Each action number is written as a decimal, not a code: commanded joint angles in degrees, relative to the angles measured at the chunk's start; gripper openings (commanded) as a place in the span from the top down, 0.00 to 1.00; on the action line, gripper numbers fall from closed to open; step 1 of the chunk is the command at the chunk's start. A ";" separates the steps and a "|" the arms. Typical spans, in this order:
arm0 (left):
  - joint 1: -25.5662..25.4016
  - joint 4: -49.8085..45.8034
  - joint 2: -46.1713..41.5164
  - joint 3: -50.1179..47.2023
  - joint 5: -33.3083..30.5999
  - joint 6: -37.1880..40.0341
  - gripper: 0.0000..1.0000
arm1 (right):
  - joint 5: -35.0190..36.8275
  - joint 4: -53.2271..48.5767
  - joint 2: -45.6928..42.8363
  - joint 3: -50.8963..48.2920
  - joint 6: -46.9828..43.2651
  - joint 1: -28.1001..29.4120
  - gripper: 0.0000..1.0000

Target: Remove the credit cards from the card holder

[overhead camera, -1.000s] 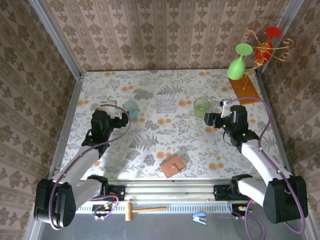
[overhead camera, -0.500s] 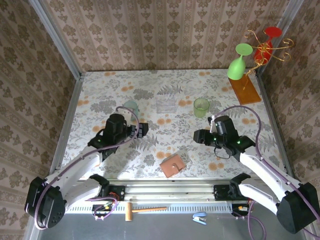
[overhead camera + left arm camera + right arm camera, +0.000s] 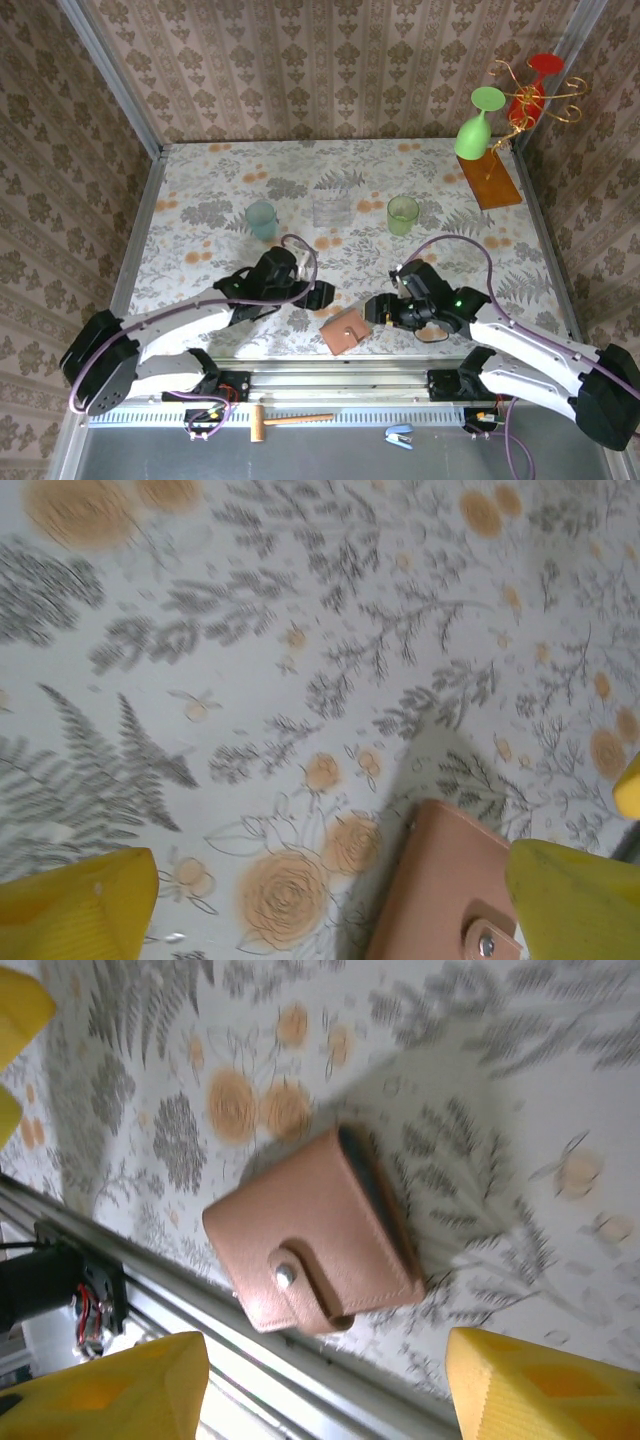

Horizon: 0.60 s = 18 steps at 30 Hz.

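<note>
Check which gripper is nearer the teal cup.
Left. The left gripper is toward the bases and right of the teal cup; the right gripper farther, past the card holder.

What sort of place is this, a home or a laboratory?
Likely a robot test cell, not a home: wallpapered panels enclose a table, and a rail at its near edge carries the left arm and right arm.

You see the tan leather card holder (image 3: 345,331) lying flat, folded and snapped shut, between the left pincer (image 3: 322,296) and the right pincer (image 3: 373,311).
</note>
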 commanded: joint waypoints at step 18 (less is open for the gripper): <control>0.02 11.51 9.16 -4.61 14.17 -12.62 0.34 | 1.59 15.26 19.16 2.70 11.36 13.95 0.40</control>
